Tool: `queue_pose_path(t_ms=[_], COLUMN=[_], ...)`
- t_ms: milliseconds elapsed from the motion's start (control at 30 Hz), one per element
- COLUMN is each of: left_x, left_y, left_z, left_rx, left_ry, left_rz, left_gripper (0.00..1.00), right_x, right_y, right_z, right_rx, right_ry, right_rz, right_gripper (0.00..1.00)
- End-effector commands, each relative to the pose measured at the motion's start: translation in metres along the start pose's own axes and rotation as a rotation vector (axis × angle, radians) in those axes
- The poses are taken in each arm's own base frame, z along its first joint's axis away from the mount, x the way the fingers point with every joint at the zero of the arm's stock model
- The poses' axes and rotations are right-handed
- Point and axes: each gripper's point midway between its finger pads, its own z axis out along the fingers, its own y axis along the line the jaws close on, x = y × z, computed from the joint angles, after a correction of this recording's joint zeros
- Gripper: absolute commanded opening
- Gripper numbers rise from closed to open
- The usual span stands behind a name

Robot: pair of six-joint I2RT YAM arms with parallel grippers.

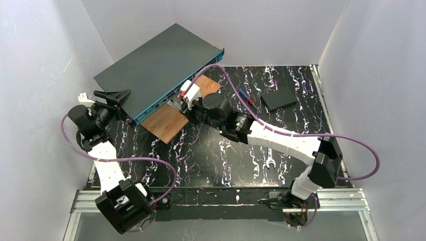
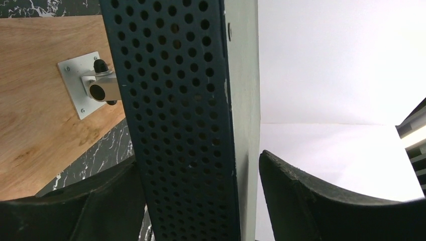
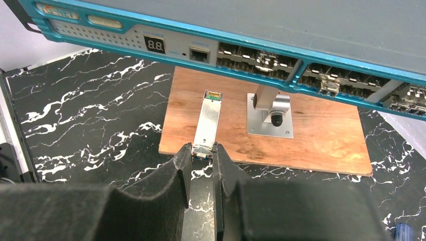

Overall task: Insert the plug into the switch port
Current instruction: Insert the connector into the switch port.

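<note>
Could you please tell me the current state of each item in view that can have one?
switch, raised on a metal post above the wooden board
plug, held at its rear end, not inserted, short of the ports
right gripper, shut on the plug
left gripper, open, astride the switch's perforated side

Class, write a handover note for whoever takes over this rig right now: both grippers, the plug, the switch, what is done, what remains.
Left gripper: open, jaws astride the perforated end of the switch.
Right gripper: shut on the rear end of the plug.
The plug points at the port row, short of it.
Done: plug picked up, aimed.
Left: steady the switch, push the plug into a port.
</note>
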Motion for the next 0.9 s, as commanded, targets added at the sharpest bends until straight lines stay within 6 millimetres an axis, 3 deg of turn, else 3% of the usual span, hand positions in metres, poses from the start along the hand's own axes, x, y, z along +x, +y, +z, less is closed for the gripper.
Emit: queue_pose_path(t_ms=[0, 233, 667, 867], left_x=[0.007, 0.008, 0.011, 0.015], left_y=[-0.008, -0.005, -0.007, -0.003], left_z=[-0.002, -0.001, -0.001, 0.000], left_rx=[0.032, 0.026, 0.028, 0.024], left_ry=[0.046, 0.061, 0.089, 0.128], left_rz=[0.055, 0.035, -0.027, -0.064], left_gripper=[0.71, 0.60, 0.19, 0.13], right_x=[-0.036, -0.036, -0.046, -0.044], right_y=[-0.006, -0.008, -0.004, -0.001], right_z=[0.002, 0.002, 0.011, 0.016], right_rx=[0.067, 0.093, 0.113, 0.152], right_ry=[-0.083, -0.091, -0.095, -0.076], right_rz=[0.017, 0.042, 0.049, 0.035], right_gripper=[0.01, 0.01, 0.01, 0.01])
